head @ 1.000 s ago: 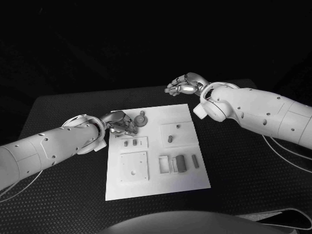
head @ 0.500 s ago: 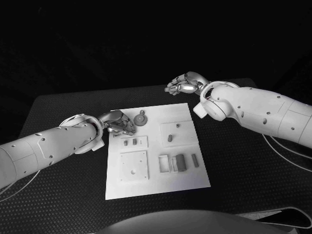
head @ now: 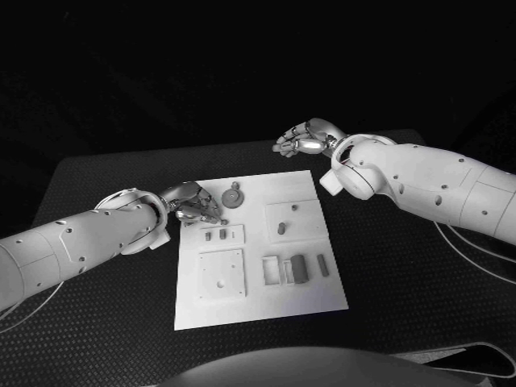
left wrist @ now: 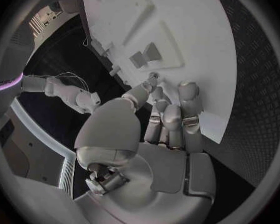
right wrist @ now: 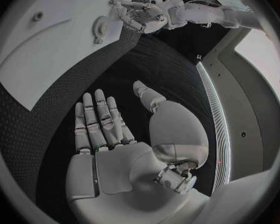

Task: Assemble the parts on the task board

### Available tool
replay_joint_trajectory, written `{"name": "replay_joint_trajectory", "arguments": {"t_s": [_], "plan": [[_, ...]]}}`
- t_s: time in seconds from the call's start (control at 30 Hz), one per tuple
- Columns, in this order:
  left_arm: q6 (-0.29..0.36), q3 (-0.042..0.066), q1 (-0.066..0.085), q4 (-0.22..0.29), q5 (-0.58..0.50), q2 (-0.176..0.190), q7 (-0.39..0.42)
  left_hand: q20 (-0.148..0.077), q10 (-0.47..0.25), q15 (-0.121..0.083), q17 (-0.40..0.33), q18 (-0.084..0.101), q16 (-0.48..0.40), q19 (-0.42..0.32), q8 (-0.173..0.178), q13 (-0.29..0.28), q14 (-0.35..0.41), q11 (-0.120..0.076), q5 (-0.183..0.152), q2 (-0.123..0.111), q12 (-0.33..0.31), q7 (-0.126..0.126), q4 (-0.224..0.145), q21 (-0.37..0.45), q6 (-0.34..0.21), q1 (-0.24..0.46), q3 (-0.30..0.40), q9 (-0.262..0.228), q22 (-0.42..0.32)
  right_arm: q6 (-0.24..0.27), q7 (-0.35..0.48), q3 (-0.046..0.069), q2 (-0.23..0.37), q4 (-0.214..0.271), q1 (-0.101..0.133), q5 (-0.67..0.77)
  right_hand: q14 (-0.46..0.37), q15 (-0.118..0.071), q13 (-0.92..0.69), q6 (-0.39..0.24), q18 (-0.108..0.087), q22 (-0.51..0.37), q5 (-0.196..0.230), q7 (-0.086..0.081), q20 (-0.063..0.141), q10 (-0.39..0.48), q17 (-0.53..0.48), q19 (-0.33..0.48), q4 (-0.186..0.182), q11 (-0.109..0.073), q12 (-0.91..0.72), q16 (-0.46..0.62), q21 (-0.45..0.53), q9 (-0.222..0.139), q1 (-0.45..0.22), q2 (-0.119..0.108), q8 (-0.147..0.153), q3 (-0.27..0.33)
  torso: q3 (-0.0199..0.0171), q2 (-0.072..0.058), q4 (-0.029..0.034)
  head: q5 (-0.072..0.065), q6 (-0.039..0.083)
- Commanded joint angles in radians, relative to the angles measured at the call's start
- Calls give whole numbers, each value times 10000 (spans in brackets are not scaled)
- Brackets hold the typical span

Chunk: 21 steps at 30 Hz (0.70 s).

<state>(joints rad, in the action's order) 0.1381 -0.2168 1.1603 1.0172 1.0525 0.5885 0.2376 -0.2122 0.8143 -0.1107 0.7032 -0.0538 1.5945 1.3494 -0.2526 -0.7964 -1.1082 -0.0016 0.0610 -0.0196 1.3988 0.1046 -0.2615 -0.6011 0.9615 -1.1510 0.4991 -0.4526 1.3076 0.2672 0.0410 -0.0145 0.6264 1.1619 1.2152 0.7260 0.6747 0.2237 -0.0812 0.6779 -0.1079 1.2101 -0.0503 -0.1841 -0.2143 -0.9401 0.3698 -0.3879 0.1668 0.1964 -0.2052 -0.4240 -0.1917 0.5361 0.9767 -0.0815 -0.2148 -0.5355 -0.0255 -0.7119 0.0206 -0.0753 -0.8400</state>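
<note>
Your task board (head: 258,242) lies in the middle of the head view, a white plate on the black desk (head: 107,306), running from just above centre down toward the lower middle of the frame. Near its upper left corner you see a round gear-like part (head: 234,194), lying flat on the board. Below it sits a small raised plate with two short parts (head: 218,235) on it, and under that a larger square plate (head: 222,274). To the right, at the frame's centre, another raised plate (head: 293,219) carries two small parts, and below it three upright block-like parts (head: 295,268) stand in a row.

Your left robot hand (head: 193,202) is at the board's upper left edge, left of centre in the head view, just beside the gear. In the left wrist view its fingers (left wrist: 171,117) are curled in over the board's edge, the thumb tip close to them; you cannot tell whether anything small is pinched there.

Your right robot hand (head: 305,139) hovers above the desk in the upper middle of the head view, well apart from the board. In the right wrist view its fingers (right wrist: 97,119) are stretched out and apart, holding nothing.
</note>
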Motion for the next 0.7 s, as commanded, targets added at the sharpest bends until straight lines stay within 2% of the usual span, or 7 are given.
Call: {"name": "replay_joint_trajectory", "arguments": {"t_s": [0.03,0.47,0.7], "plan": [[-21,5,-2,9,136,-7,-40,45,75,15,15,-587,-42,30,-7,16,-60,22,-58,-54,42,76,-42,-53,-13,8,-1,2,225,-94,65,2,5,14,-4,14,71,7,15,-50,45,18,17,-645,-2,-87,-8,-45,-63,-15,68,37,57,-17,-38,-23,-55,5,-6,1,-4,8,-1],[157,9,-2,63,133,-42,-18,62,70,38,15,-593,-61,26,23,39,-74,46,-59,-113,37,102,-69,-60,-80,24,1,20,215,-97,67,2,1,13,-6,14,72,7,22,-51,43,23,17,-645,-3,-89,-8,-47,-65,-14,69,38,64,-21,-36,-24,-58,7,-15,-2,-15,19,10],[192,29,8,297,46,40,-58,124,-2,118,14,-622,-118,-11,96,126,-65,131,-6,-347,-48,190,-58,-44,-251,350,-243,63,199,-96,67,2,-4,4,-13,14,72,7,25,-52,43,25,17,-645,-3,-90,-8,-48,-66,-14,69,39,68,-22,-35,-23,-60,7,-16,2,-25,-3,14]]}}
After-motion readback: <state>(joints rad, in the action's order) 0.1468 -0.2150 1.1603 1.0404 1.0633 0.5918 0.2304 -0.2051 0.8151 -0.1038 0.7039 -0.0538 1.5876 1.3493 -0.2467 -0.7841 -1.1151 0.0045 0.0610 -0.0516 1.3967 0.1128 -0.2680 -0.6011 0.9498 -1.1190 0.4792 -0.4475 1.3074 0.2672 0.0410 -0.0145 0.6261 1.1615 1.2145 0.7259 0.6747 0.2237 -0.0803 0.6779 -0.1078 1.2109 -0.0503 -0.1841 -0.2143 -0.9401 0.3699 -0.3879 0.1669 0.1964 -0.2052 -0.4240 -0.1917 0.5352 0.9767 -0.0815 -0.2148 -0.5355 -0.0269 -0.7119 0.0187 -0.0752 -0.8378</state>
